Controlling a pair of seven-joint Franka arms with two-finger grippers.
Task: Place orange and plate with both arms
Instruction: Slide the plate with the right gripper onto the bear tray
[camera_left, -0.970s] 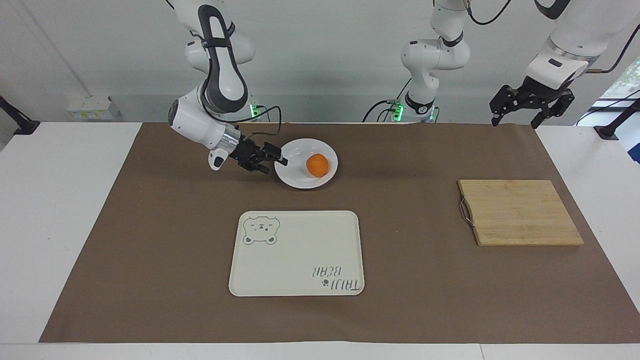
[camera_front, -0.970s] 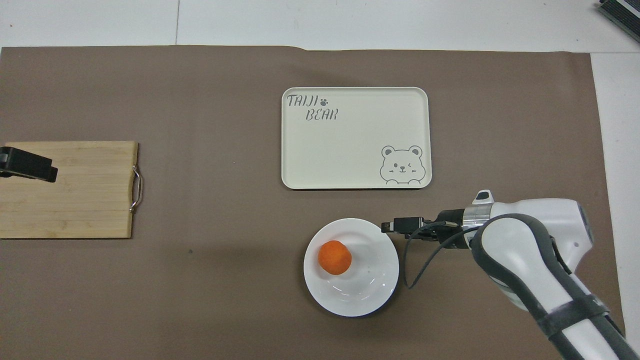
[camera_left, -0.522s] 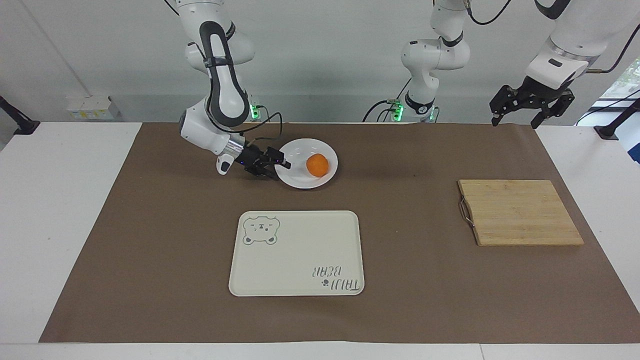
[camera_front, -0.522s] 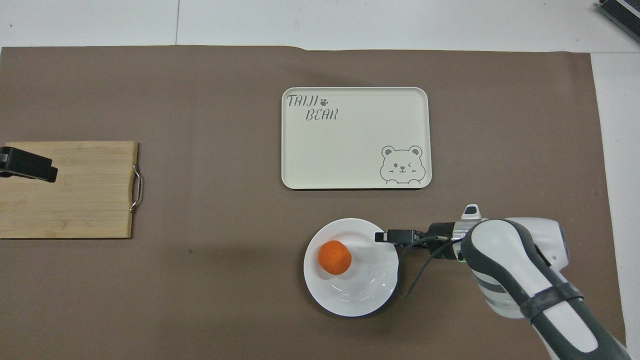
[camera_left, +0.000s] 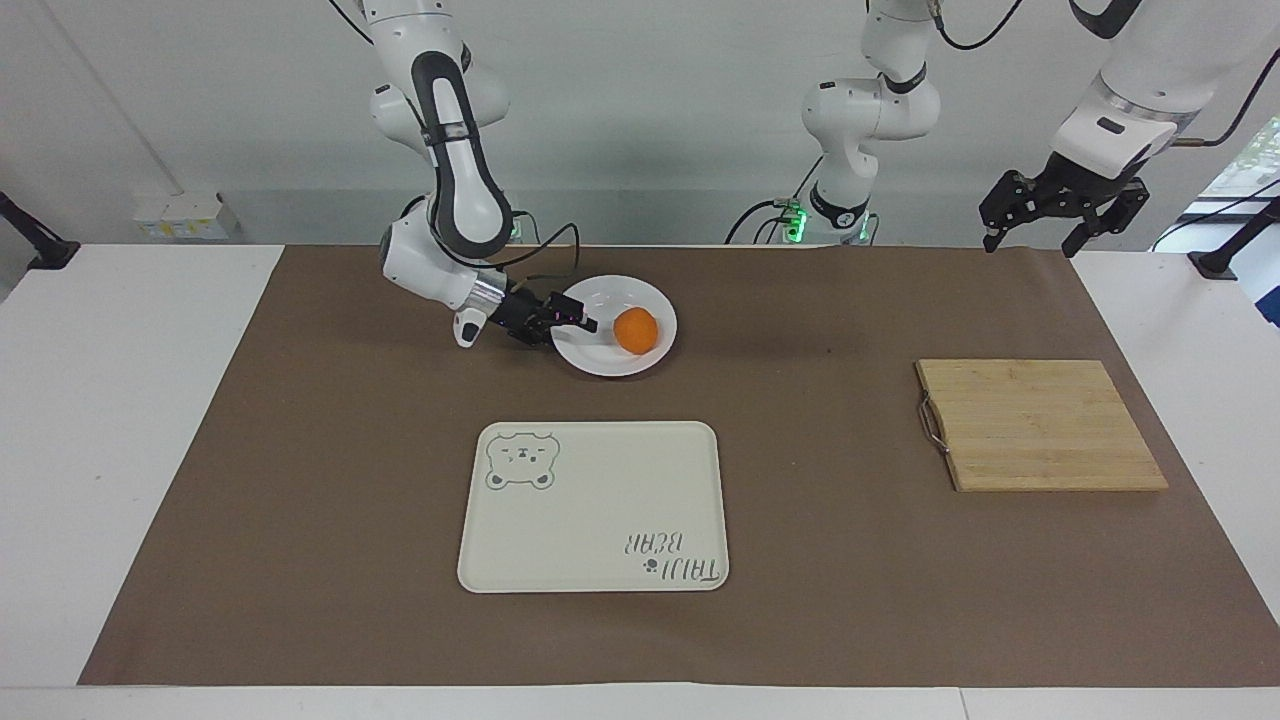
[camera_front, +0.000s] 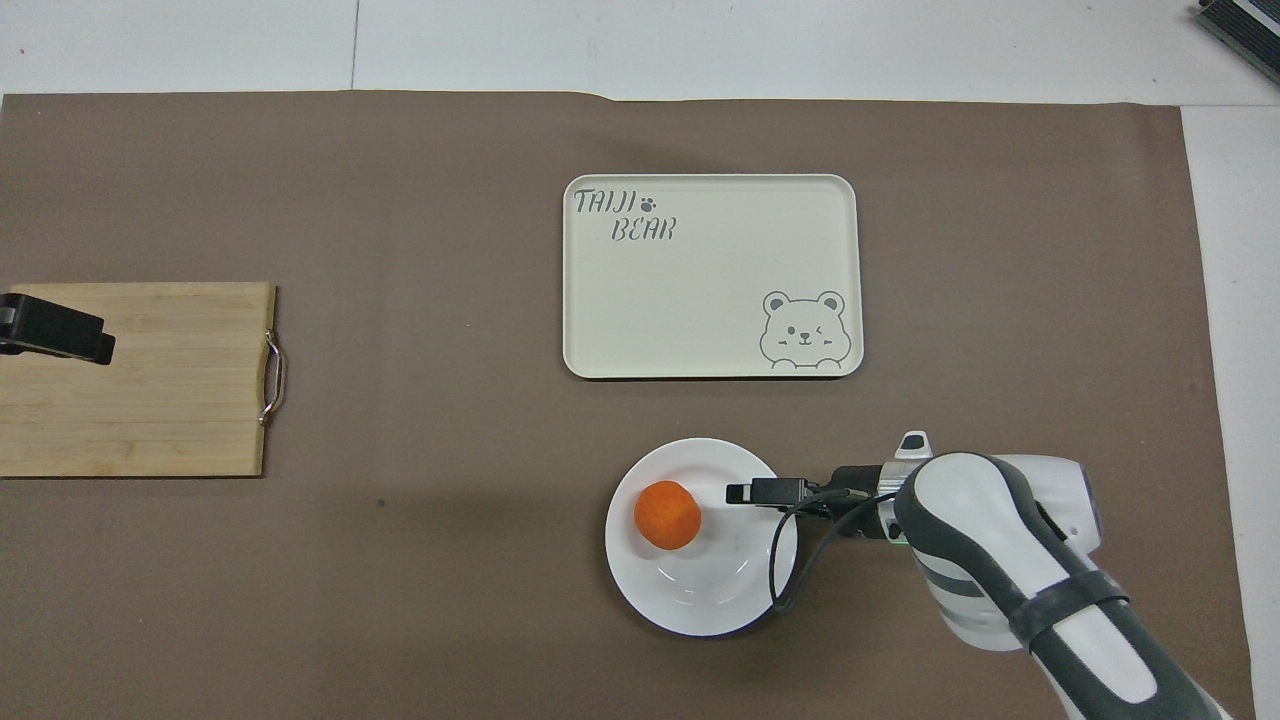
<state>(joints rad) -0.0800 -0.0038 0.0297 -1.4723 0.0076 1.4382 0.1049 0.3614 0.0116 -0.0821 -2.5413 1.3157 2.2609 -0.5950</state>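
Right gripper (camera_left: 572, 322), jaws spread, is brought over the plate (camera_left: 650, 295) rim beside the orange (camera_left: 635, 330); the rim should be pinched squarely before lifting.

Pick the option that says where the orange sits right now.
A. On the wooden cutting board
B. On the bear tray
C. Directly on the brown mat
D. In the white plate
D: the orange rests in the plate, which lies nearer to the robots than the tray, while the cutting board holds nothing.
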